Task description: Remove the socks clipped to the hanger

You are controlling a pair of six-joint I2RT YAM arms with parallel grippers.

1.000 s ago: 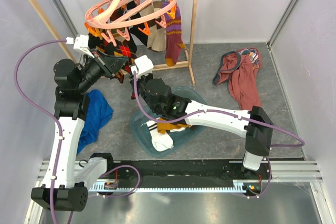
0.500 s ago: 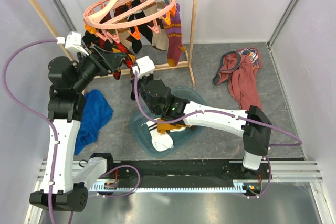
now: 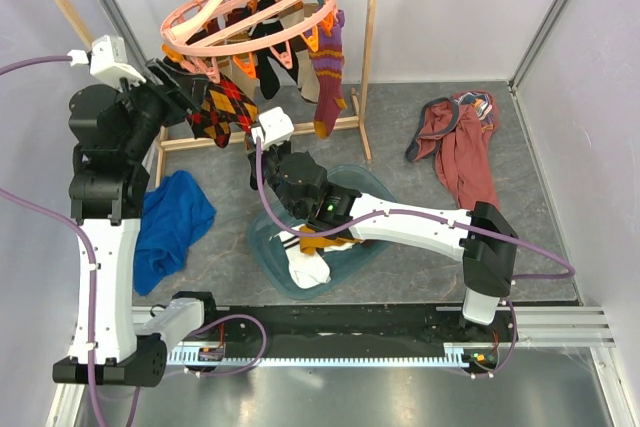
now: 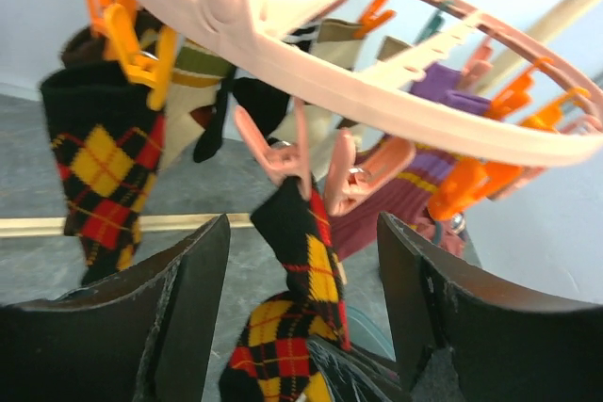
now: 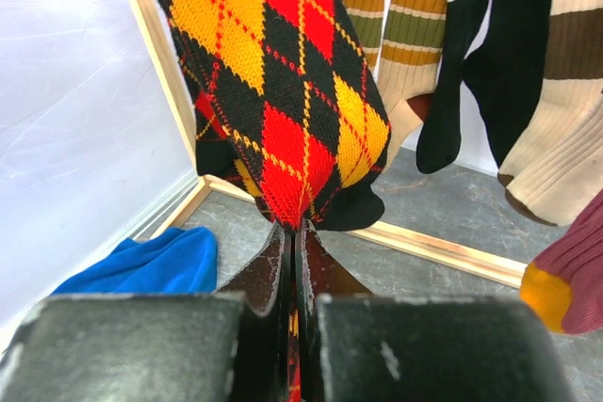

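The salmon-pink ring hanger [image 3: 250,7] hangs from the rack's rail, with several socks clipped under it. A black-red-yellow argyle sock [image 4: 306,280] dangles from a pink clip [image 4: 283,152], between my left gripper's [image 4: 301,313] wide-open fingers and untouched by them. My right gripper [image 5: 295,233] is shut on the middle of that argyle sock [image 5: 283,91]. In the top view the left gripper [image 3: 185,87] sits left of the sock [image 3: 225,107], and the right gripper [image 3: 245,132] is just below it. A second argyle sock [image 4: 99,167] hangs further left. A purple striped sock [image 3: 328,77] hangs at the hanger's right.
A teal basin [image 3: 262,247] holding loose socks lies under my right arm. A blue cloth [image 3: 170,227] lies at the left and a maroon garment [image 3: 460,147] at the right. The wooden rack frame [image 3: 370,47] has a base bar [image 5: 452,251] on the floor.
My left gripper has opened and drawn back up and to the left. My right gripper has shut on the argyle sock's middle. The hanger has swung a little.
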